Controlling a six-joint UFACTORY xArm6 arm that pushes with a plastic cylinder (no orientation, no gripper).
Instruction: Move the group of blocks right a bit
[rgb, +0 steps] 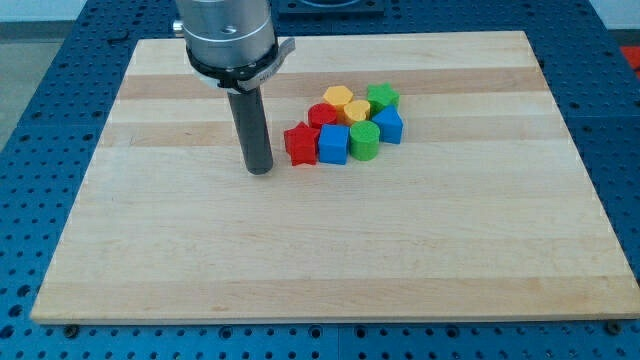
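Reading for writing: we find no brand, label or lettering on the blocks, the board or the arm.
Jaws: our arm carries none; it ends in a dark rod (251, 125) under a grey round housing (226, 32), so we have no spread or pinch to record.
My tip: my tip (260, 170) rests on the wooden board (330, 250), just to the view's left of the red star block (300, 144), with a thin strip of wood showing between them.
Group: eight blocks sit tightly packed slightly above the board's middle.
Front row: red star block, blue cube (333, 144), green cylinder (364, 141), running toward the view's right.
Behind: red block (322, 115), yellow block (356, 111), blue block (389, 125).
Top of group: yellow hexagon block (339, 97) and green star block (382, 97).
Hard to make out: shapes of the red block, the yellow block and the blue block, each partly covered by neighbours.
Cut off: the housing runs out past the view's top; the board's lower corners sit close to the frame edge.
Open room: we see bare wood from the blue block to the board's right edge, and a wide bare band toward the view's bottom.
Surround: a blue perforated table (40, 150) frames the board.
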